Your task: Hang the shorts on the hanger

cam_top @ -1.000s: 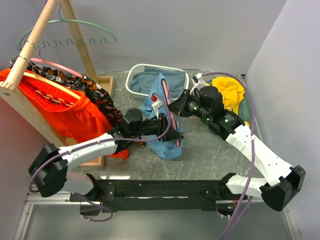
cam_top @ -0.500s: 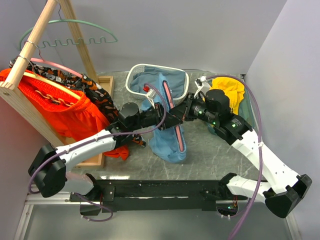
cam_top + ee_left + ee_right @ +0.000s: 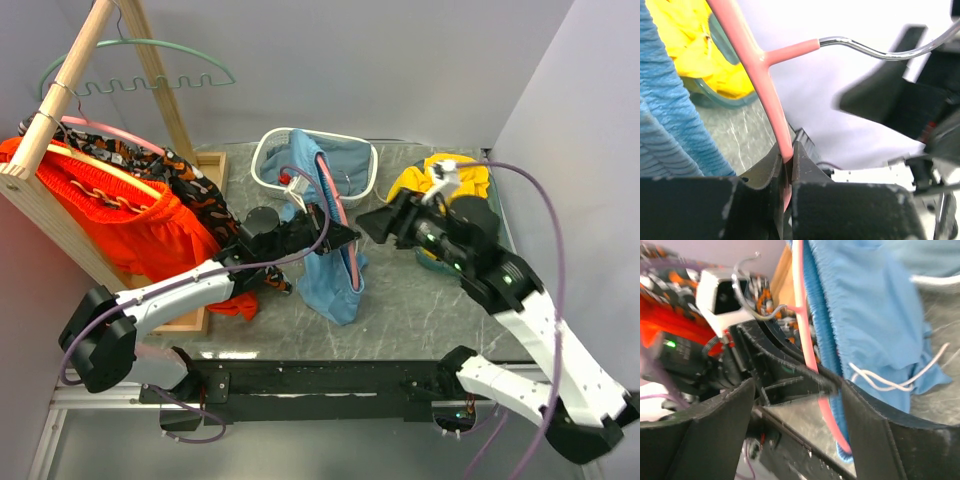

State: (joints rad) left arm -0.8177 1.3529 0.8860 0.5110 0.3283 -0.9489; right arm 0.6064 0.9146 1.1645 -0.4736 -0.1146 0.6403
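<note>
Top external view shows the right gripper has let go and backed off, fingers spread, leaving the left gripper alone pinching the hanger, the shorts draped on it above the table, so hanging looks nearly done.

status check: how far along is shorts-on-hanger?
Mostly done: the light blue shorts hang draped over the pink hanger. In hand: the left gripper is shut on the hanger's arm, holding it up; the right gripper is open, clear of the fabric. Left: probably only parking the hanger, perhaps on the wooden rack. Whether both sides sit evenly, I cannot tell.
</note>
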